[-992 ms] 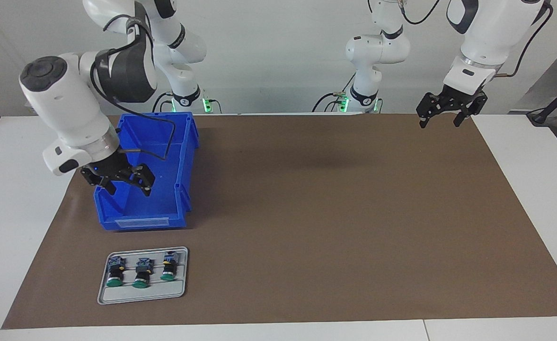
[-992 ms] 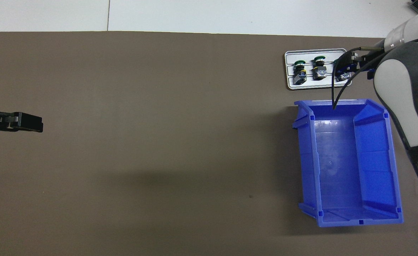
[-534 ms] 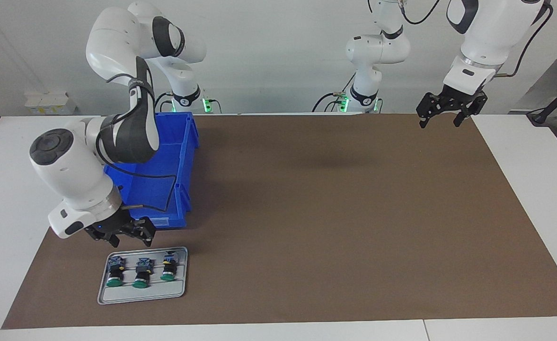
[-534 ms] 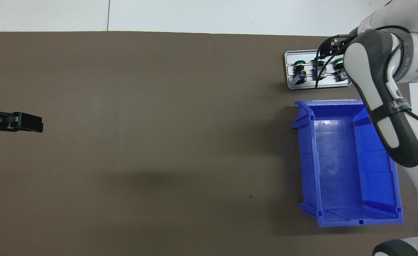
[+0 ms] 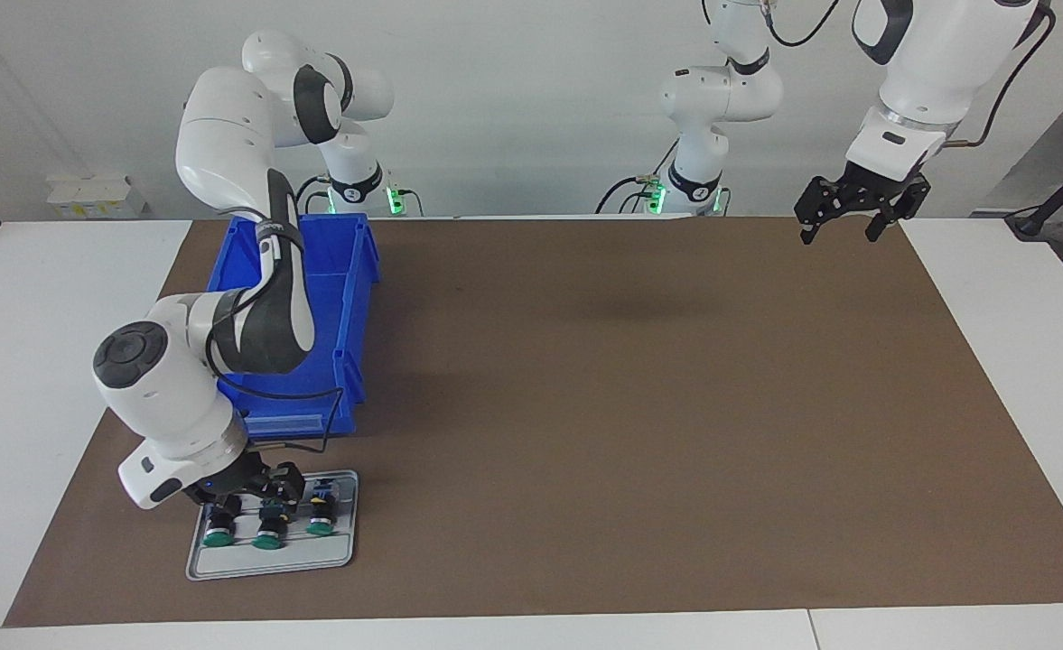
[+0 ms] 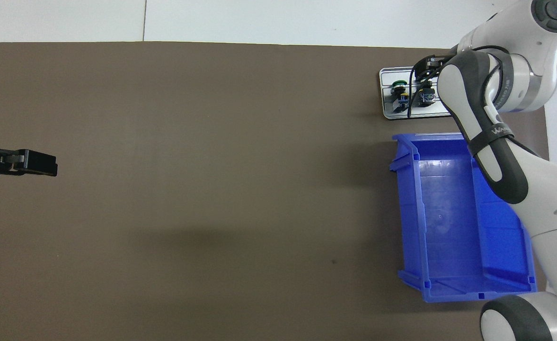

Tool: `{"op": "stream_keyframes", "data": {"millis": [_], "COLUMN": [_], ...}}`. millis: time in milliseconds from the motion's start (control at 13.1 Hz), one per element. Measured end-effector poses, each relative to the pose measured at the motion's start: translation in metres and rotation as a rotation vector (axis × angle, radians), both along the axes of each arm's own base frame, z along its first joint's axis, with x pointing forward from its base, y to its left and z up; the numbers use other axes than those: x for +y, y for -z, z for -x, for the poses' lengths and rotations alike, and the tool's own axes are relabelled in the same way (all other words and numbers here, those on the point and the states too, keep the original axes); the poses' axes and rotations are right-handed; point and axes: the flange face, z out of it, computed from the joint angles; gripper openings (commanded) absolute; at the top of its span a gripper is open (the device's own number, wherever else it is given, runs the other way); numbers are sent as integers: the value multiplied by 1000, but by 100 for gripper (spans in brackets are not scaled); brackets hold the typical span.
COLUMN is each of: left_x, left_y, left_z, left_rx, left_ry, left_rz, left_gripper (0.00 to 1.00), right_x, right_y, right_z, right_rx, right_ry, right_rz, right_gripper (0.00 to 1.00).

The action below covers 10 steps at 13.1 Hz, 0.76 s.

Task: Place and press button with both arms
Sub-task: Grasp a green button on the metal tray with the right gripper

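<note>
The pick-up is in hand: right tool [image 5: 249, 497], fingers spread, sits over the buttons [image 5: 268, 524] on the tray [image 5: 265, 561] beside the blue bin [image 5: 301, 298]. Next it needs lowering and closing. Left tool [image 5: 847, 221] waits wide open.

Right arm [image 5: 224, 343] stretched out from its base, forearm pitched down, wrist bent low. Right pincer [image 5: 247, 495] points straight down just above the surface at the right arm's end, fingers apart. Left arm [image 5: 910, 81] waits upright at its own end, wrist angled down. Left pincer [image 5: 843, 217] hangs raised over the surface edge, fingers spread wide, nothing between them.
</note>
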Motion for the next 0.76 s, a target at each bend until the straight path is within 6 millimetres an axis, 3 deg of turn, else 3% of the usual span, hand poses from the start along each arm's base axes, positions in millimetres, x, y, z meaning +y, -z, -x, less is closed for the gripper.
{"op": "stream_keyframes", "data": {"millis": [763], "left_x": [0], "left_y": [0], "left_z": [0], "left_rx": [0], "left_ry": [0], "left_rz": [0], "left_gripper": [100], "right_x": [-12], "right_y": [27], "right_z": [-7], "right_rx": [-31], "right_ry": [-6], "right_rz": [52], "right_gripper": [75]}}
